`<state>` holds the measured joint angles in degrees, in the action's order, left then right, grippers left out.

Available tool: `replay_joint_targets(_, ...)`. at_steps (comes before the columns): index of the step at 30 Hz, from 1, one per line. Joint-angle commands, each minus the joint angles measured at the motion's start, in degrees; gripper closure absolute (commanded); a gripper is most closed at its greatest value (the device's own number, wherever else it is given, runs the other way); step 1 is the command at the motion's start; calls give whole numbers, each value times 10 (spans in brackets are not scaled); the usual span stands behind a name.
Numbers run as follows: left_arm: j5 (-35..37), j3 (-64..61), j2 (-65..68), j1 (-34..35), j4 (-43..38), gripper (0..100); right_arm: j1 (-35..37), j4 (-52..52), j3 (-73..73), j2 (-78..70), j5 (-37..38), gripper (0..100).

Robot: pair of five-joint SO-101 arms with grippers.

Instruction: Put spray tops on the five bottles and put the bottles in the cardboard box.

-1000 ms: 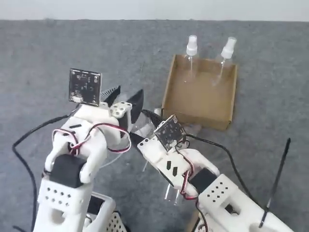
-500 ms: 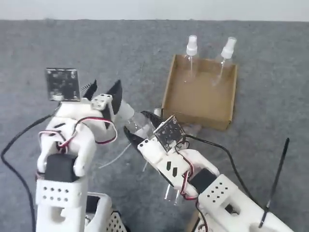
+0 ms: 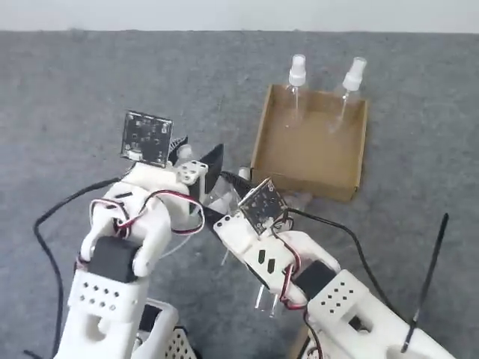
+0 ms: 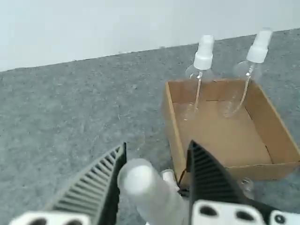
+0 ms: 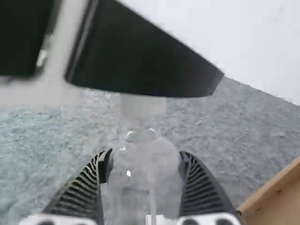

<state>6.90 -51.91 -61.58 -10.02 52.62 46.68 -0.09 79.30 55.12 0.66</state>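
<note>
A clear bottle (image 3: 221, 196) is held in my right gripper (image 3: 218, 194), which is shut on its body (image 5: 143, 178) just left of the cardboard box (image 3: 258, 142). A white spray top (image 4: 138, 180) sits on the bottle's neck (image 5: 143, 104). My left gripper (image 4: 157, 146) is open, with one black finger on each side of that top and a gap on one side. In the high view the left gripper (image 3: 198, 153) is right over the bottle's end. Two bottles with spray tops (image 3: 297, 82) (image 3: 352, 82) stand at the box's far wall (image 4: 202, 56) (image 4: 258, 47).
The box (image 4: 171, 122) is close to both grippers, open side up. Something clear (image 4: 243, 186) lies on the grey carpet at the box's near wall. A black cable (image 3: 430, 269) runs past the right arm's base.
My left gripper swung away to the left half a second ago and is now back around the spray top. The right gripper kept still with the bottle.
</note>
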Motion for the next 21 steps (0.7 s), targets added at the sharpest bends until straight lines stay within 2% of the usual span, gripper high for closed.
replay_joint_targets(1,-2,89,-43,33,45,809,-7,-14,-4,24,-3,992)
replay_joint_targets(4,-2,158,-103,48,109,806,-7,-14,-4,24,-3,992)
replay_joint_targets(6,-4,170,-134,53,124,805,-7,-14,-4,24,-3,992)
replay_joint_targets(8,-6,153,-149,56,109,805,-7,-14,0,24,-3,992)
replay_joint_targets(15,-5,40,-99,136,40,808,-7,-14,1,24,-3,992)
replay_joint_targets(18,-5,7,-69,135,-4,808,-7,-14,1,24,-3,992)
replay_joint_targets(21,-5,-14,-40,92,-22,809,-7,-14,1,24,-3,992)
